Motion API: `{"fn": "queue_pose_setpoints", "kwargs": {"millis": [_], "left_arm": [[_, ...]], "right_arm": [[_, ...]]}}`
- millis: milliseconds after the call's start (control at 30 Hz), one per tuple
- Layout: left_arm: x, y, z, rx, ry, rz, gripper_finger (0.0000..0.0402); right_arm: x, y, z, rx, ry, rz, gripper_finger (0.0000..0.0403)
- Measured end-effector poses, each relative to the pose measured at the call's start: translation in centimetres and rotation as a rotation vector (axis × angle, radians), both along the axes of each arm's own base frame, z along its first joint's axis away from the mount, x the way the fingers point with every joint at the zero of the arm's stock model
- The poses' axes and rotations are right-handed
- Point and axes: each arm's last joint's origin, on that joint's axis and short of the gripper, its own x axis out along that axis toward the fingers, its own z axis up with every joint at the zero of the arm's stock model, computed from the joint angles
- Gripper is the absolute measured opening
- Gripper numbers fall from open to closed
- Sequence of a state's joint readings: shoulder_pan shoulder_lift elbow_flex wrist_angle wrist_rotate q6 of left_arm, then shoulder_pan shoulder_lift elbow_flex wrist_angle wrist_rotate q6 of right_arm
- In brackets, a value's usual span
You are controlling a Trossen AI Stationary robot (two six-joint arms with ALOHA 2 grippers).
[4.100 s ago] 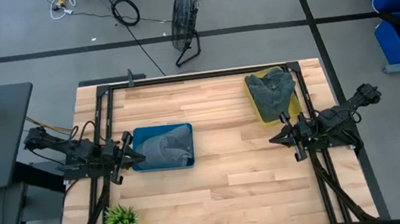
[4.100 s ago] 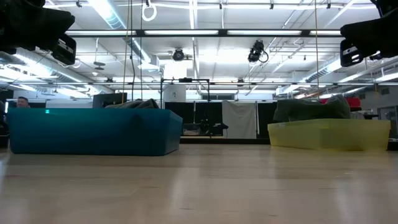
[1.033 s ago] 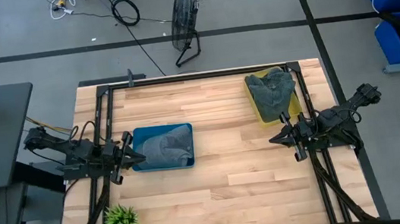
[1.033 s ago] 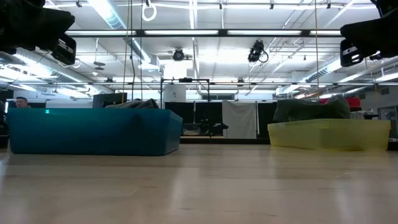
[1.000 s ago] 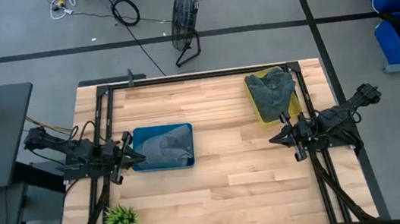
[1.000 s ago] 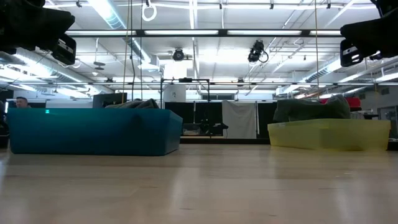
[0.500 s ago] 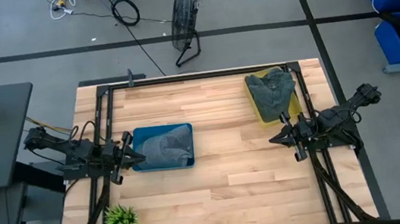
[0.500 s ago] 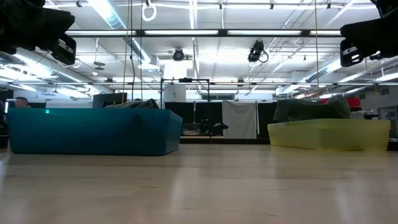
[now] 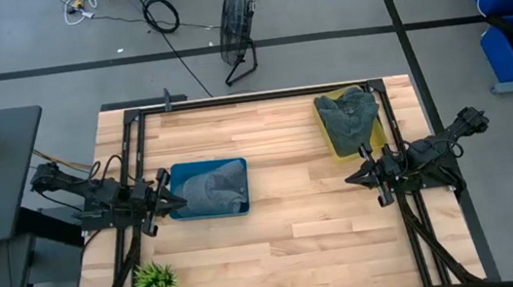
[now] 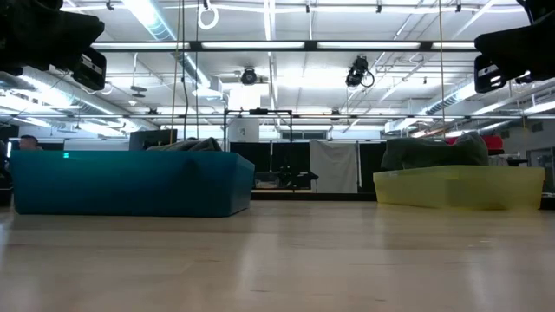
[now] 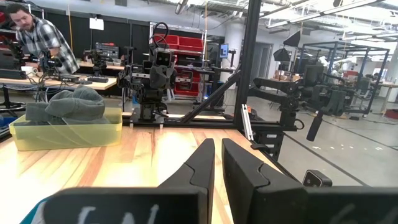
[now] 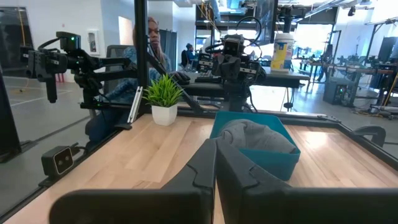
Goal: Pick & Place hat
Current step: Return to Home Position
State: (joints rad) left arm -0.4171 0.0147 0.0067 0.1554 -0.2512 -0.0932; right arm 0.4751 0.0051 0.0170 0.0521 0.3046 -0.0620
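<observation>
Sorting looks done: grey-blue fabric caps (image 9: 213,187) lie in the blue plastic bin (image 9: 211,215), left; the green fabric cap (image 9: 347,113) fills the yellow plastic bin (image 9: 357,152), far right. Left claw (image 9: 178,201) and right claw (image 9: 350,179) hover clenched, empty.

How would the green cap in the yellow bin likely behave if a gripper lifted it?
Probably floppy: the green cap lies slumped in soft folds, heaped over the rim of the yellow bin. Likely light, since it looks like plain cloth. It would hardly roll or break.

overhead straight down; low level; both show blue bin (image 9: 212,215)
</observation>
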Motion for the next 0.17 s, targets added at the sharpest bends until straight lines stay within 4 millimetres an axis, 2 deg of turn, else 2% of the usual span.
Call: {"fn": "queue_pose_setpoints", "kwargs": {"millis": [167], "left_arm": [[0.00,0.00,0.00,0.001,0.000,0.000,0.0034]], "right_arm": [[0.00,0.00,0.00,0.000,0.000,0.000,0.0015]]}}
